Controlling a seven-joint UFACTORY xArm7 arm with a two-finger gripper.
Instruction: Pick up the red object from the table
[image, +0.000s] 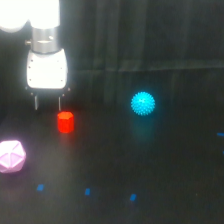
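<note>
While the hand (47, 103) hangs above the bench (165, 170) with its two thin fingers (36, 102) spread and pointing down, nothing is between them, so it is released and empty. Its white body sits at the upper part of the exterior view's left, and the fingertips end a little above and slightly to the exterior view's left of the red block (65, 122). That block, the thing to be picked up, stands upright on the dark surface just below the nearer finger, apart from it as far as the blurred picture lets me judge.

Farther out, a pink faceted ball (11, 156) rests near the exterior view's left edge, below the block and well apart from it. A cyan spiky ball (143, 103) lies toward the middle, well apart on the exterior view's right. A few small blue marks (87, 191) dot the front of the bench.

By my reading, the approach is nearly complete but the grasp is not begun: the hand needs a small shift toward the block, a descent so the fingers straddle it, a closing, and then the lift. No part of the pick itself is done yet.
</note>
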